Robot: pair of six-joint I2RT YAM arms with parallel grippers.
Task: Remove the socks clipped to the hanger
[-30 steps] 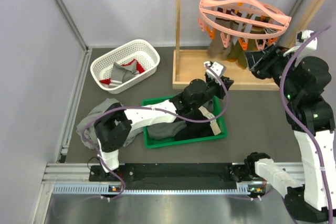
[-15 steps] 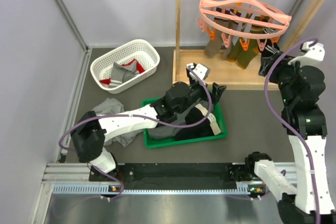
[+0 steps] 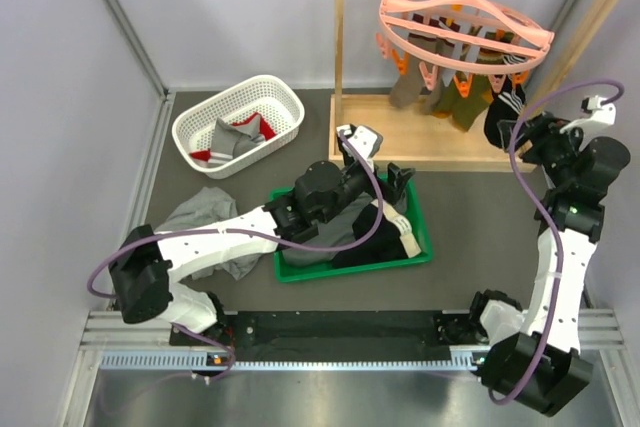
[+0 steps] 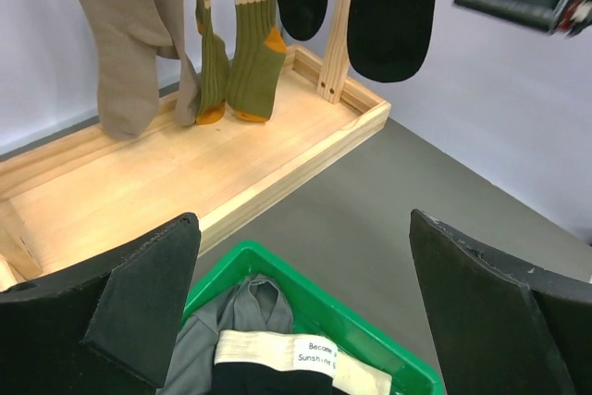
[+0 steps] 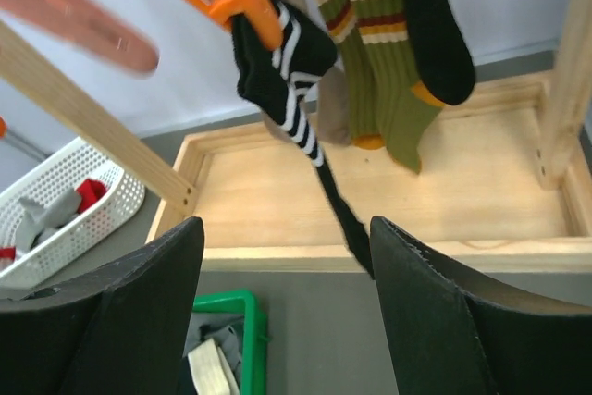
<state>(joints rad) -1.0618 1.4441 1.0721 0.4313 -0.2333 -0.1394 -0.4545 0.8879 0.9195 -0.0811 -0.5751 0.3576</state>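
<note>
Ribbed, striped socks [image 5: 370, 53] are dangling from the round pink plastic hanger [image 3: 462, 15]. The left gripper [image 4: 301, 228] and right gripper [image 5: 285, 228] are both gaping, empty.

left wrist view: socks [image 4: 245, 43] cropped at the top edge, upper ends out of frame. right wrist view: hanger [image 5: 74, 20] ring just a pink blur, white basket [image 5: 65, 201] cut at left. top view: left arm [image 3: 225, 239] hides part of green tray [image 3: 350, 269]; basket contents tiny, probably socks.
</note>
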